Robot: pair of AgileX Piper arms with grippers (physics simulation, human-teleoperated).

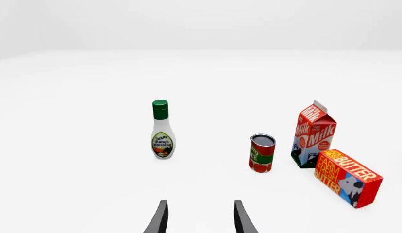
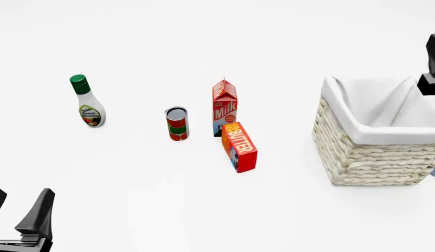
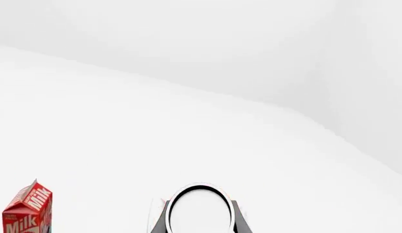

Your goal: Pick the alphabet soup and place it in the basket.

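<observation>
In the right wrist view my right gripper (image 3: 199, 224) is shut on the alphabet soup (image 3: 201, 211). Only the can's round silver-white top shows between the fingers; its label is hidden. In the front view the right gripper (image 2: 432, 79) is at the far right edge, over the back right of the cream wicker basket (image 2: 372, 155) with its white lining; the can does not show there. My left gripper (image 2: 21, 210) is open and empty at the near left. It also shows in the left wrist view (image 1: 201, 218), well short of the objects.
A red-and-green can (image 2: 177, 124) stands mid-table, with a milk carton (image 2: 225, 107) to its right and a butter box (image 2: 239, 147) in front of that. A ranch dressing bottle (image 2: 86, 102) stands at the left. The milk carton also shows in the right wrist view (image 3: 27, 213).
</observation>
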